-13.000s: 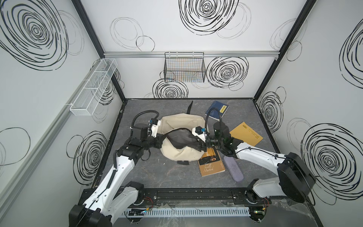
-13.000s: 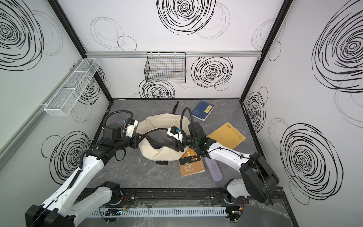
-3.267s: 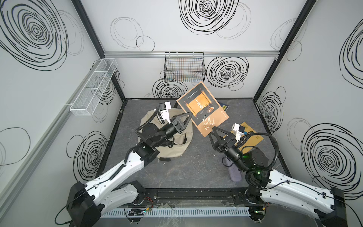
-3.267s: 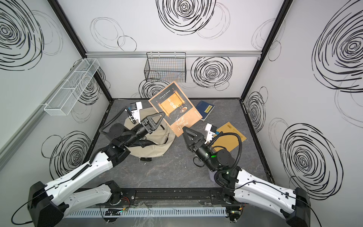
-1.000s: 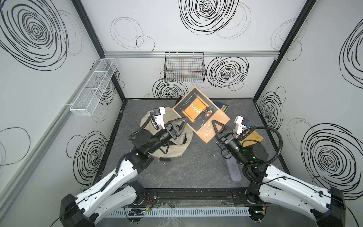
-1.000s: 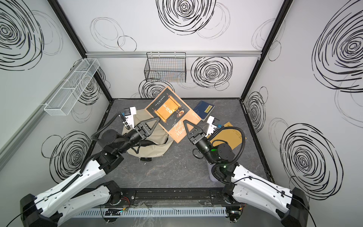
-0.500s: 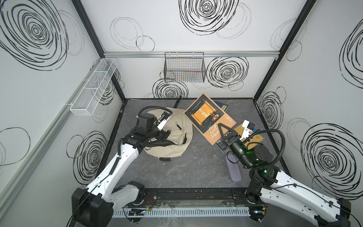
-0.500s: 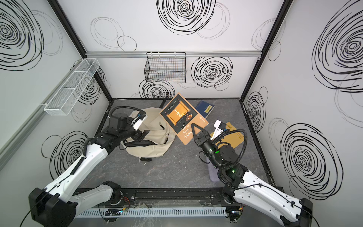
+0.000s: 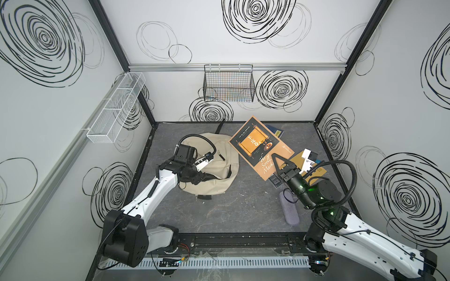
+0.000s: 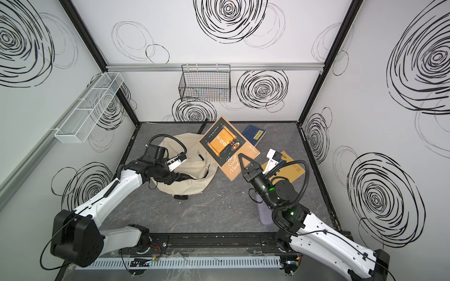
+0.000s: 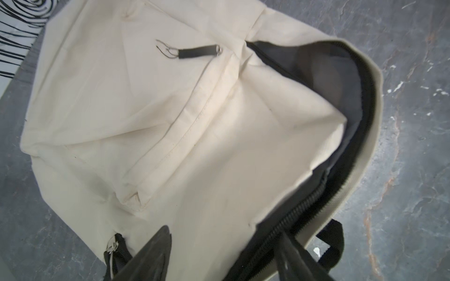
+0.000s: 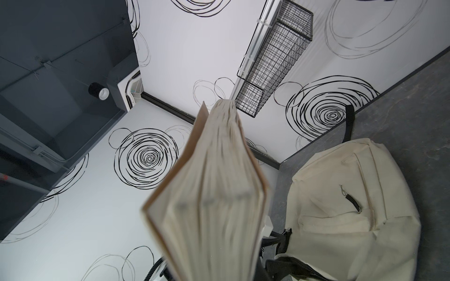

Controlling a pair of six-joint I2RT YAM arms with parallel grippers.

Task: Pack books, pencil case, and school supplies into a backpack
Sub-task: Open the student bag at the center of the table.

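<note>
- Backpack (image 9: 226, 146) (image 10: 194, 165): lies slumped on the tabletop (image 9: 231, 209), left of centre in both top views. The main zip is open, and the left wrist view (image 11: 170, 121) shows dark lining down the right of the frame. Nothing is visible inside, though the mouth runs into shadow.
- Change noted: a second ago both claws were up on the brown book. The left claw (image 9: 198, 179) (image 11: 225, 233) has since let go and come down to the backpack's mouth. Its jaws stand apart astride the zipped rim at the bottom of the wrist frame, with nothing pinched that I can see. My reading is that the handover is done and this arm is going to hold the mouth open.
- Brown book (image 9: 258, 146) (image 10: 226, 146): raised clear of the tabletop at frame centre and tilted. The right claw (image 9: 276, 159) (image 10: 242, 158) is clamped on its lower corner and is now its only holder. In the right wrist view (image 12: 211, 194) the blurred, fanned pages hide the jaws.
- Mustard book (image 10: 294, 170): flat on the tabletop, right of centre, half covered by the right arm.
- Navy book (image 10: 254, 135): upper centre, by the back wall. In a top view (image 9: 276, 130) it is mostly hidden behind the raised book.
- Pencil case (image 9: 289, 211): lower right on the tabletop, its upper end under the right arm.
- School supplies packet (image 9: 274, 181): small and dark, just below the raised book's corner and largely masked by the right claw. Its markings are illegible.
</note>
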